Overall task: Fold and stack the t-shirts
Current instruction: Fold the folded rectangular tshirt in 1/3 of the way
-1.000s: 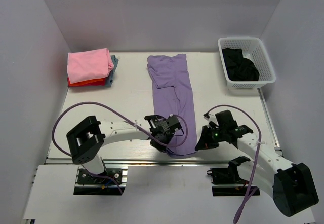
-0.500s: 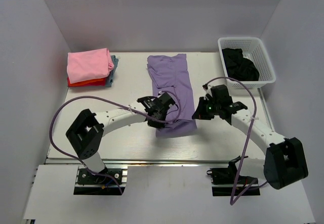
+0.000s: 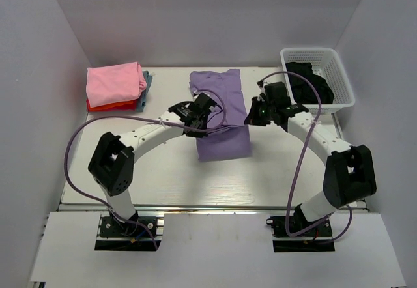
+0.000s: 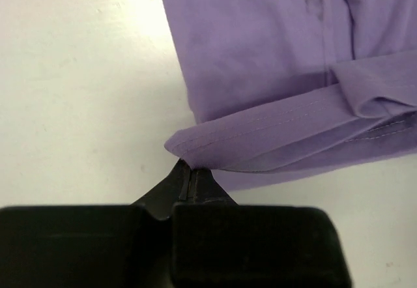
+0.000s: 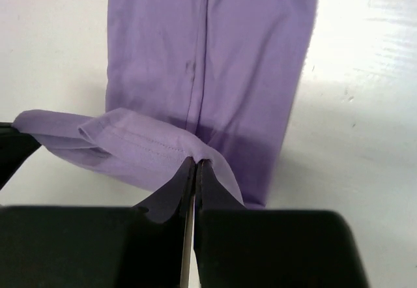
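The lavender-purple t-shirt lies lengthwise in the middle of the table, its near end lifted and doubled back over itself. My left gripper is shut on the hem's left corner. My right gripper is shut on the hem's right corner. Both hold the hem a little above the cloth beneath, over the shirt's middle. A stack of folded t-shirts, pink on top of red and grey-blue, sits at the far left.
A white lattice basket holding dark cloth stands at the far right. White walls close in the back and sides of the table. Purple cables loop from both arms.
Both grippers have carried the shirt's near hem from the table's front edge away toward the collar end, doubling the shirt over itself. The folded stack and basket have not moved.
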Action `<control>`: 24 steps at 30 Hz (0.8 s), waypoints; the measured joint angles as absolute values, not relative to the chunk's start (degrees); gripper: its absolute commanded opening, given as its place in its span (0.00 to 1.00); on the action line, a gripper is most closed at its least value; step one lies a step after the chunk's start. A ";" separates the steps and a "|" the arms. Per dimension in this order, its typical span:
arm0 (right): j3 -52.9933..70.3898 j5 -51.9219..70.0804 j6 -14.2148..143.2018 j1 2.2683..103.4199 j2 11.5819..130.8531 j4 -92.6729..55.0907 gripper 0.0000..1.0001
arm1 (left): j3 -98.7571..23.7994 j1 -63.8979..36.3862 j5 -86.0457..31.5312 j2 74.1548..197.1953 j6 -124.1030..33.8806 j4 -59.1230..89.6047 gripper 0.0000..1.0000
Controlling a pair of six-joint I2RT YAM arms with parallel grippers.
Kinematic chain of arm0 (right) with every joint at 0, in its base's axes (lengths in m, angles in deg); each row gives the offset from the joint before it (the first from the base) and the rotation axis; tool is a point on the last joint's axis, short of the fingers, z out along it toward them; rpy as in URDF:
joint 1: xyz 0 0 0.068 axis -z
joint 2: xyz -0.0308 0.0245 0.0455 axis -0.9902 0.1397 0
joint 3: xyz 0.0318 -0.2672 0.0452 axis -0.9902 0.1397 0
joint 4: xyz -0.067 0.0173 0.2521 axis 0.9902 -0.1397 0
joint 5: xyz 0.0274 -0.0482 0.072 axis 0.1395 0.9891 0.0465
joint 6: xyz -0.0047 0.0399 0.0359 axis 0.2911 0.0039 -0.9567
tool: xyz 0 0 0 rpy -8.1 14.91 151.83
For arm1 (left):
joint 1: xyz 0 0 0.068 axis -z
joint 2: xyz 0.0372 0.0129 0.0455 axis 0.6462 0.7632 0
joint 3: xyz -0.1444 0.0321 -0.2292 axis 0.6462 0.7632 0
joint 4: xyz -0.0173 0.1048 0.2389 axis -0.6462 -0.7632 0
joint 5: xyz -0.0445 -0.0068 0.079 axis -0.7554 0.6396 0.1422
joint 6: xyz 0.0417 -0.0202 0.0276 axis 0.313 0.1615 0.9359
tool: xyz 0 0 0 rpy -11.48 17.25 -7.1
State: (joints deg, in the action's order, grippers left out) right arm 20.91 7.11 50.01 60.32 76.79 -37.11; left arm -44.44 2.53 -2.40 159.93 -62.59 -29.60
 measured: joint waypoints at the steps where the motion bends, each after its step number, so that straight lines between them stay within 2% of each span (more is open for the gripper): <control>1: 19.93 7.57 50.29 60.50 77.60 -37.07 0.00 | -44.86 1.85 -2.13 160.47 -62.18 -29.25 0.00; 24: 5.88 7.35 52.06 63.32 93.18 -37.27 0.00 | -56.66 -6.67 -2.50 174.07 -56.86 -24.45 0.00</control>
